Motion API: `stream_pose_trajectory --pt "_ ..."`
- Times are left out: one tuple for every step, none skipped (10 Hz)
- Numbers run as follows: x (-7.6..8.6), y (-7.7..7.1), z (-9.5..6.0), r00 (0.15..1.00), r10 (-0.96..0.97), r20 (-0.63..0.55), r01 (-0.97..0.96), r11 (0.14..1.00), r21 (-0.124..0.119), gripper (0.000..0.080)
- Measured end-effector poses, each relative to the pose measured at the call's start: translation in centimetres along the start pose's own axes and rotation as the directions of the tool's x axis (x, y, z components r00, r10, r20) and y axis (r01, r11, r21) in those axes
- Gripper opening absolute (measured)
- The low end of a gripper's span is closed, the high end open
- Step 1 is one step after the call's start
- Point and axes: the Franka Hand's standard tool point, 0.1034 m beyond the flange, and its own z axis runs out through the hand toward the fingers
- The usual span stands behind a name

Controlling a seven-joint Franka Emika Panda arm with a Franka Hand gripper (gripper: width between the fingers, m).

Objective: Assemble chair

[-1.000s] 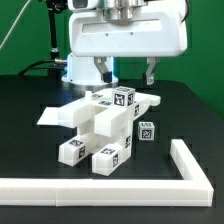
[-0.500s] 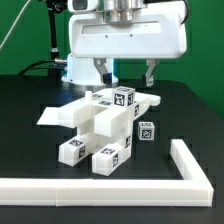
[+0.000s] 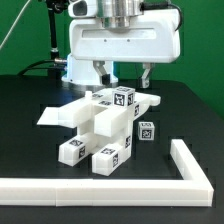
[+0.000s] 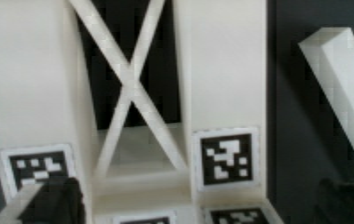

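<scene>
The chair (image 3: 105, 125) lies on the black table as a cluster of joined matte-white blocks with black-and-white tags. A small tagged block (image 3: 146, 129) sits a short gap away from it on the exterior view's right. My gripper (image 3: 125, 72) hangs open just above the chair's rear part, its two fingers (image 3: 103, 72) spread wide with nothing between them. In the wrist view the chair's X-braced panel (image 4: 129, 75) fills the frame, with tagged posts (image 4: 227, 158) on either side of it. My gripper (image 4: 200, 205) straddles these posts, and both dark fingertips show beside them.
A long white L-shaped rail (image 3: 120, 186) runs along the table's front edge and turns back on the exterior view's right. The arm's white base (image 3: 78, 68) stands behind the chair. A flat white piece (image 3: 52, 114) juts out on the chair's left.
My gripper has come down very slightly and stays open. The chair and the small block have not moved.
</scene>
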Motion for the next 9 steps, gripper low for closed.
stream_pose_trajectory --pt "0.1 0.1 0.4 1.0 0.0 -0.007 0.0 1.0 -0.002 0.0648" --pt "0.3 0.1 0.6 1.0 0.0 -0.008 0.0 1.0 -0.005 0.0648" --pt "0.8 -0.2 0.3 1.0 -0.001 -0.009 0.001 1.0 -0.002 0.0648" --pt "1.3 -0.8 -0.2 1.0 -0.003 -0.015 0.003 1.0 0.005 0.0648" --pt "1.8 -1.2 -0.2 1.0 -0.005 -0.017 0.005 1.0 0.007 0.0648" --pt "2.1 -1.4 0.1 1.0 -0.005 -0.019 0.005 1.0 0.004 0.0648" --pt "2.0 -1.4 0.5 1.0 -0.006 -0.016 0.006 1.0 0.0 0.0648" --pt "1.5 -1.8 0.5 1.0 -0.009 -0.013 0.009 1.0 0.001 0.0648" --pt "1.1 -2.1 0.1 1.0 -0.016 -0.011 0.016 1.0 0.005 0.0648"
